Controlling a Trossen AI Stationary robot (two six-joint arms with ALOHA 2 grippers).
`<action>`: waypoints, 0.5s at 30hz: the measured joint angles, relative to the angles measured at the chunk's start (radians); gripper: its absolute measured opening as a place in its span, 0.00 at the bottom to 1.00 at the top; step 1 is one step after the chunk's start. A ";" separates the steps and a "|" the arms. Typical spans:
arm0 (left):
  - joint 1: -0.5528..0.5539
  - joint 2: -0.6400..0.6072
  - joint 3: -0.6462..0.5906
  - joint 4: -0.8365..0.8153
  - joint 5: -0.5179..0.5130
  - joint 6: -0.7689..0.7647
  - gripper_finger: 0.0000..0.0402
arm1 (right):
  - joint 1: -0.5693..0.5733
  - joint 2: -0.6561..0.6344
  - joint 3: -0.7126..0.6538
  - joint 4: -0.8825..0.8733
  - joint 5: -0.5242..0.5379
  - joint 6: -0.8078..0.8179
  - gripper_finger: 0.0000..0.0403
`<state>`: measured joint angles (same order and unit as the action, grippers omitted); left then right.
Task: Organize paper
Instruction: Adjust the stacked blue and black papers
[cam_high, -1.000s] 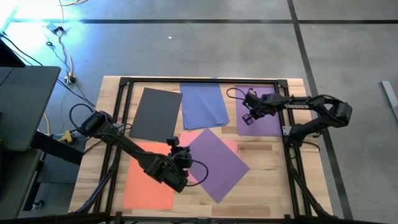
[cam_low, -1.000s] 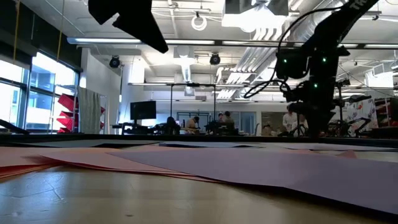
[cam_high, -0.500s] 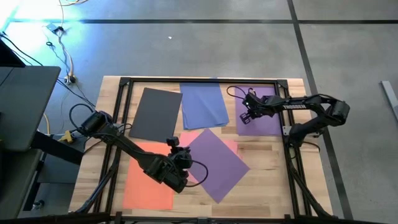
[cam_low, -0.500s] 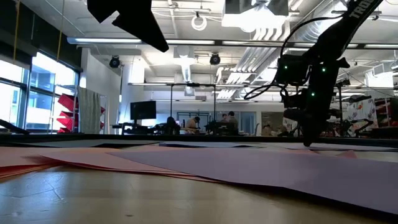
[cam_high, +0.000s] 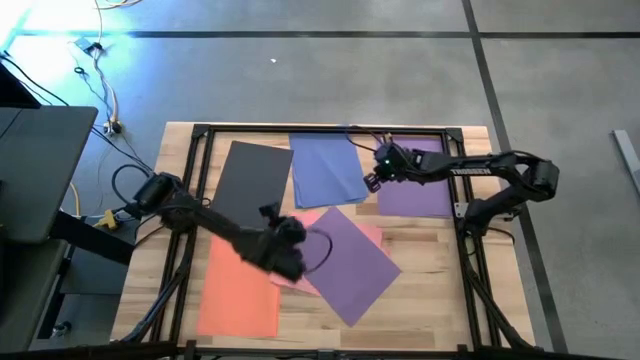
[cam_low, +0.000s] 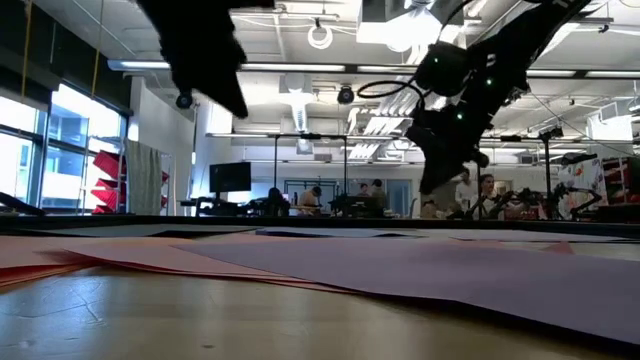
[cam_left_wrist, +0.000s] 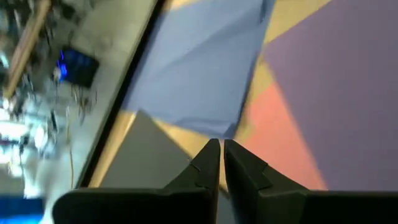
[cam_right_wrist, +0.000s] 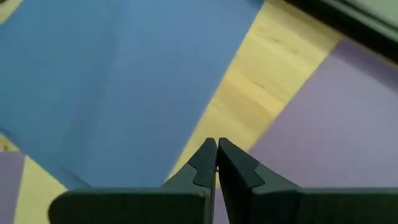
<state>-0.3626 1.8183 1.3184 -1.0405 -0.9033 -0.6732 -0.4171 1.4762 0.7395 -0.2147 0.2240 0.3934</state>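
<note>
the orange sheet (cam_high: 240, 290) lies flat at the near left of the wooden table (cam_high: 500, 300), its long side running toward the far edge. just beside it, toward the middle, a purple sheet (cam_high: 350, 260) lies turned at an angle, and the pink sheet (cam_high: 372, 232) shows only as a strip and corners under it. the left gripper (cam_high: 275, 222) hangs above the table at the middle, over the near corner of the dark grey sheet (cam_high: 250, 182) and the edge of the pink one; its jaws are closed with nothing between them, as the left wrist view (cam_left_wrist: 220, 149) shows. the dark grey sheet lies farther back on the left, slightly tilted, with the blue sheet (cam_high: 326, 168) next to it against the far frame rail. the right gripper (cam_high: 375, 172) hovers over the bare strip of wood between the blue sheet and a second purple sheet (cam_high: 425, 195) at the far right; its jaws are shut and empty (cam_right_wrist: 216, 149). in the low view people sit at desks deep in the room (cam_low: 365, 195).
</note>
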 joint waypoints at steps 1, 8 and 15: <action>0.040 0.000 -0.020 0.007 0.015 0.001 0.00 | -0.001 0.020 0.000 0.013 -0.006 0.010 0.00; 0.256 -0.002 -0.165 0.185 0.210 0.057 0.00 | -0.001 0.165 -0.001 0.062 -0.019 0.018 0.00; 0.351 -0.002 -0.295 0.460 0.339 0.162 0.00 | 0.001 0.214 0.003 0.062 -0.028 0.000 0.00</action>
<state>-0.0111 1.8168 1.0238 -0.5802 -0.5643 -0.5116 -0.4157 1.6897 0.7422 -0.1524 0.1962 0.3931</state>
